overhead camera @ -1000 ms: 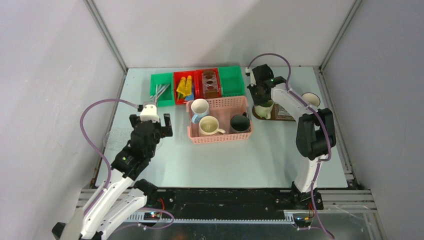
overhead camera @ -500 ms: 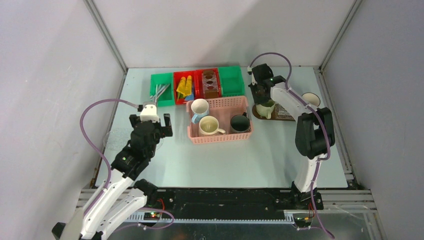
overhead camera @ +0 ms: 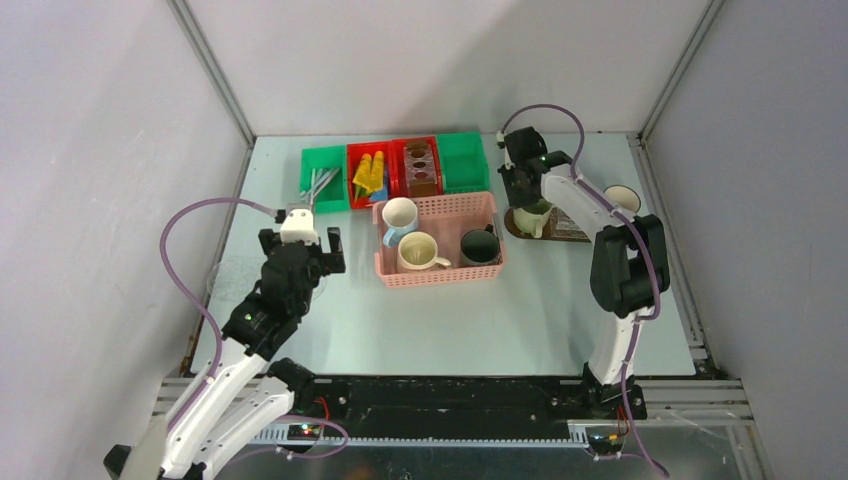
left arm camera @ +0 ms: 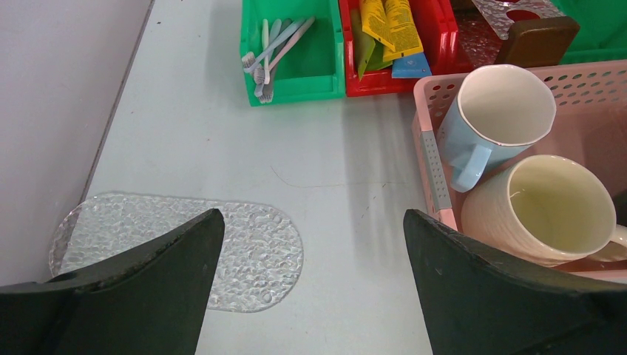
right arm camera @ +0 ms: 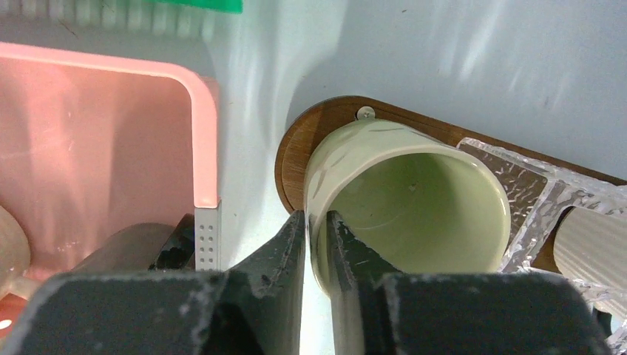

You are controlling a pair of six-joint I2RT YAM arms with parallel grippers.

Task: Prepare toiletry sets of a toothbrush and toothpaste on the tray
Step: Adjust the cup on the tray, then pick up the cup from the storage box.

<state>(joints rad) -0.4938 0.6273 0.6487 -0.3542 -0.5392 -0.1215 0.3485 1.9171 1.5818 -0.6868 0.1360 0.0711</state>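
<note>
Right gripper (right arm camera: 314, 219): jaws closed on wall of pale mug (right arm camera: 414, 214), one finger inside rim, one outside. Pale mug upright on basket-side end of tray (right arm camera: 290, 166), far right of table. Second mug (overhead camera: 622, 198) on tray's other end.
Left gripper (left arm camera: 312, 216): jaws fully apart, holding nothing, above clear disc (left arm camera: 244, 244).
Pink basket (left arm camera: 432, 170): blue-handled mug (left arm camera: 506, 103), cream mug (left arm camera: 547, 214), dark mug (overhead camera: 480, 246).
Green bin (left arm camera: 296, 74): brushes (left arm camera: 270, 48).
Red bin (left arm camera: 438, 37): yellow tubes (left arm camera: 392, 26), one blue.

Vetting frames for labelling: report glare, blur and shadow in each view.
Top external: even light, sharp. Left wrist: sharp, pink basket casting a shadow across the table, clear disc glinting. Right wrist: basket washed out and soft, bright streaks on the table, pale mug sharp.
</note>
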